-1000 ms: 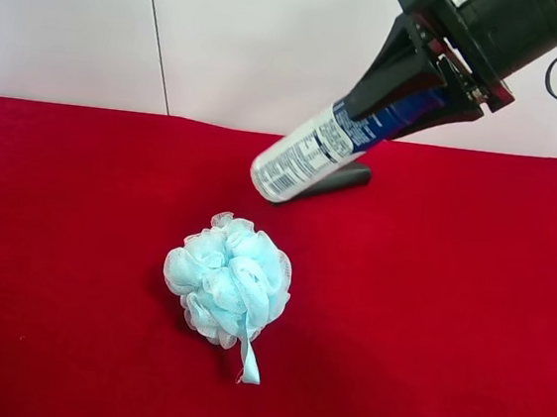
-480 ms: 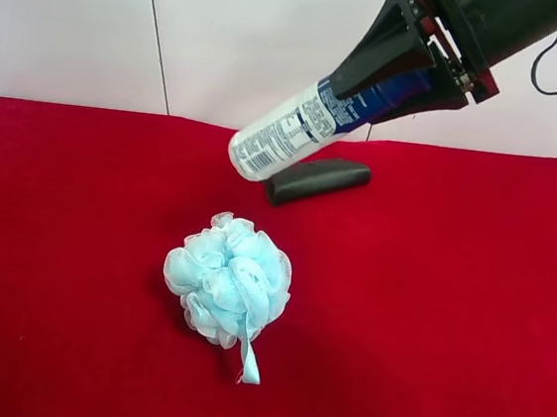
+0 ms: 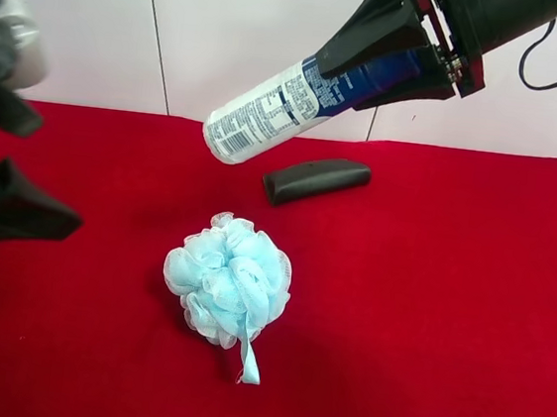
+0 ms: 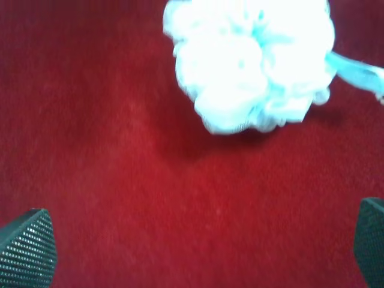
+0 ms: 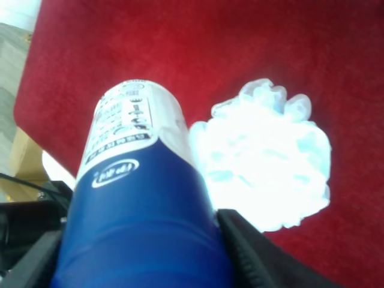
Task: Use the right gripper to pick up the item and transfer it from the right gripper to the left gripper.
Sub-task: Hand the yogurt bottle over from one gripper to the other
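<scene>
Since half a second ago the right tool [image 3: 378, 72], clenched on the blue end of the bottle [image 3: 263, 117], has lifted it higher above the red counter [image 3: 444, 336] and nearer the left tool [image 3: 53, 173], which has come into view at the counter's left side with its fingers spread wide, holding nothing.

Right claw [image 3: 337, 75] raised, clamped; left claw [image 3: 58, 173] raised too, spread wide (fingers well apart).
</scene>
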### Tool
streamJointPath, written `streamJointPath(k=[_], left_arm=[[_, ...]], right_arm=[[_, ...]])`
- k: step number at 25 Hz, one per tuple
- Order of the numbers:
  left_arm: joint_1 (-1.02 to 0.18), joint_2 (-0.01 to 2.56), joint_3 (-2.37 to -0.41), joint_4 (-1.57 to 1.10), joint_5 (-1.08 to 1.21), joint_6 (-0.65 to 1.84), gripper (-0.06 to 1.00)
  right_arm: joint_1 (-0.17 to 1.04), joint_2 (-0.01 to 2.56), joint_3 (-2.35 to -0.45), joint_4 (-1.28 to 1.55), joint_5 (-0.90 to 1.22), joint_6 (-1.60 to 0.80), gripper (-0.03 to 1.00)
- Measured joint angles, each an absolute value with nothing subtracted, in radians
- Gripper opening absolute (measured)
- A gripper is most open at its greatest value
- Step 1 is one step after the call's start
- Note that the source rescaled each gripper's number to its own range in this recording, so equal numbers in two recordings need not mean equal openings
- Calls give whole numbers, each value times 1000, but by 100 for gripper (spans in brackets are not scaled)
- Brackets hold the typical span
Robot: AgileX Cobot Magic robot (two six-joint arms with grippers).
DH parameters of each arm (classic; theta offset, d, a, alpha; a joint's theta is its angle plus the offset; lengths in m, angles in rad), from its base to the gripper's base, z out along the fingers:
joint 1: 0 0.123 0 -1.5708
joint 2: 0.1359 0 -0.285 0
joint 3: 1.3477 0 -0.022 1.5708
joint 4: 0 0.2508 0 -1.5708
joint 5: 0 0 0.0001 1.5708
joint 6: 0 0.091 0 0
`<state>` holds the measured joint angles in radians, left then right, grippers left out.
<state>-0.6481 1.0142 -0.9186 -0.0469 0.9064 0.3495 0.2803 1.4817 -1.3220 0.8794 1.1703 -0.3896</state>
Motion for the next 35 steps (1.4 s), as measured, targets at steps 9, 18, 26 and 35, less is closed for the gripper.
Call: streamJointPath(k=[9, 18, 26, 35], left_arm=[[-678, 1122, -987, -67, 841, 409, 100], [-761, 1122, -988, -83, 805, 465, 100], [-761, 1135, -989, -83, 791, 465, 100], [-766, 1222, -989, -83, 797, 473, 100]], right_arm=[[284, 1482, -1322, 896, 1179, -413, 1], [416, 1547, -1322, 905, 1178, -444, 1], [503, 1547, -1322, 941, 1121, -452, 1], [526, 1547, -1322, 966, 1087, -472, 1]])
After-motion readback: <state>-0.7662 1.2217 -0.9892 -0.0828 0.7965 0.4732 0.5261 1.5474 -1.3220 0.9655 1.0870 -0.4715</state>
